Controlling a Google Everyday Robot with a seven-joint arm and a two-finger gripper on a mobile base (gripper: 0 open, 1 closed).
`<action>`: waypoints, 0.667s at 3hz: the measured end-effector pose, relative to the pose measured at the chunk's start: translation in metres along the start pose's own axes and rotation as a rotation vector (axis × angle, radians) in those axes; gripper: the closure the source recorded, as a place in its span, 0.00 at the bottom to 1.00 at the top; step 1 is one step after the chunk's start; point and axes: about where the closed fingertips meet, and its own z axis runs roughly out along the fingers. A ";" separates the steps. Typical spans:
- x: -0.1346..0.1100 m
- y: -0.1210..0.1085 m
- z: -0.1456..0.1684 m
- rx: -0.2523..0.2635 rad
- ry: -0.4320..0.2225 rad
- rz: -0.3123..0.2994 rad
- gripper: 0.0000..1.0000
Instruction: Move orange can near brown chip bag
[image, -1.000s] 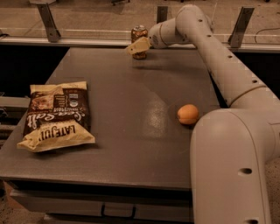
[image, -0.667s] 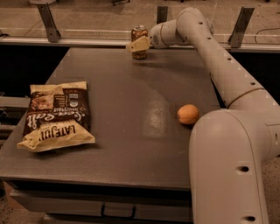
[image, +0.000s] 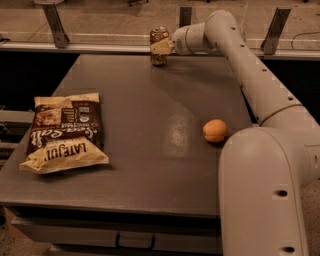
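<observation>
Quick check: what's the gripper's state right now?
Gripper: closing on the can, at the far edge of the table.

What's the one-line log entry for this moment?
tool: far edge of table, closing on orange can | brown chip bag: near-left, flat, far from can | orange fruit: right side

Hand (image: 162, 48) at the far edge of the tabletop (image: 145, 150), covering part of the orange can (image: 159, 35), can's label too small to read, fine print on the brown chip bag (image: 65, 132) illegible, robot arm (image: 265, 200) cut off by right and bottom edges
</observation>
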 end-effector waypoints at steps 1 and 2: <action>-0.021 0.027 -0.014 -0.087 -0.042 -0.030 0.85; -0.050 0.080 -0.037 -0.232 -0.077 -0.091 1.00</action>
